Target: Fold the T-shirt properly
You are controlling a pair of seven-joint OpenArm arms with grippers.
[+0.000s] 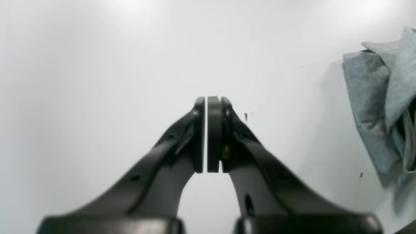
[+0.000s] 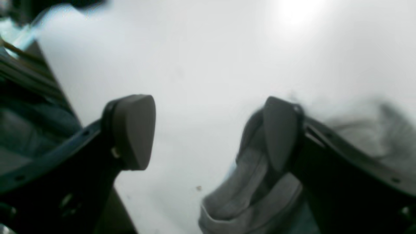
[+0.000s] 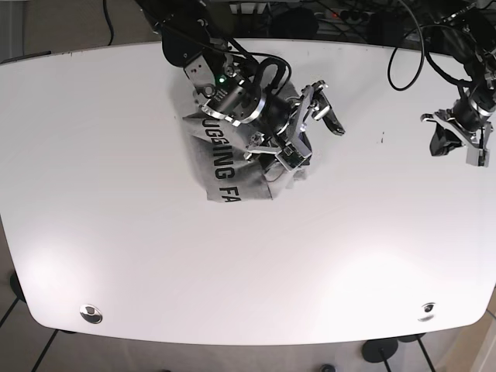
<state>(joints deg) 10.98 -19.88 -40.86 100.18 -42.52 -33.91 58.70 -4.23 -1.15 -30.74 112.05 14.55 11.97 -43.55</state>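
Base view: your right end effector point(image 3: 308, 116) gapes over the limp T-shirt point(image 3: 221, 167); pinch a hem; left end effector point(image 1: 207, 135) closed

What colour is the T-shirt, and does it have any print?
Grey T-shirt with dark block lettering printed across it; the base view shows it best.
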